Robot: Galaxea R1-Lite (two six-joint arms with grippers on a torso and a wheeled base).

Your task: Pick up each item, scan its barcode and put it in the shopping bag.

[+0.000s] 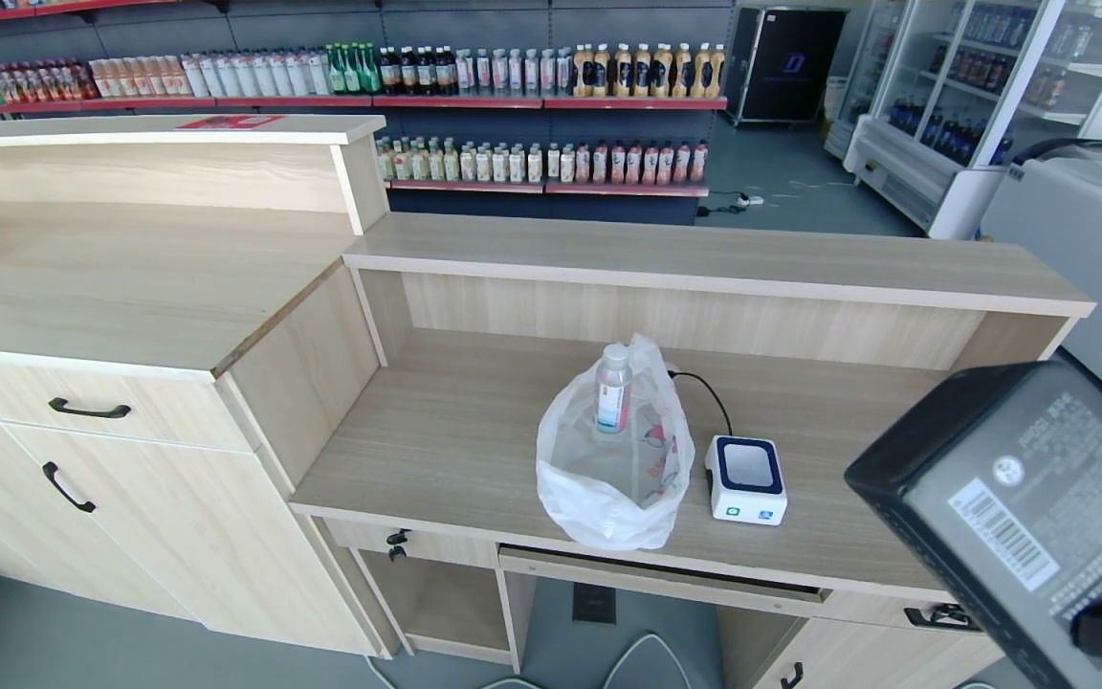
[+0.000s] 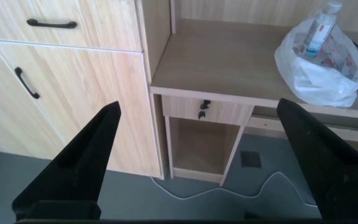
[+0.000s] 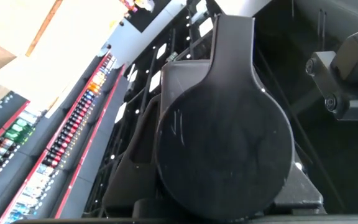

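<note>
A white plastic shopping bag (image 1: 599, 483) stands open on the lower wooden counter (image 1: 446, 431). A clear bottle with a pink label (image 1: 612, 388) stands upright inside it. Just right of the bag sits a small white barcode scanner (image 1: 747, 478) with a dark top and a black cable. My left gripper (image 2: 197, 162) is open and holds nothing. It hangs low in front of the cabinet, left of the counter and well short of the shopping bag (image 2: 319, 71) and bottle (image 2: 321, 26). A black box with a barcode label, held in my right gripper (image 1: 1020, 507), looms at the lower right of the head view.
A taller wooden counter (image 1: 130, 277) with black-handled drawers (image 1: 89, 410) stands to the left. A raised ledge (image 1: 704, 258) runs behind the lower counter. Shelves of bottled drinks (image 1: 513, 72) line the back wall, and glass-door fridges (image 1: 972, 86) stand at the far right.
</note>
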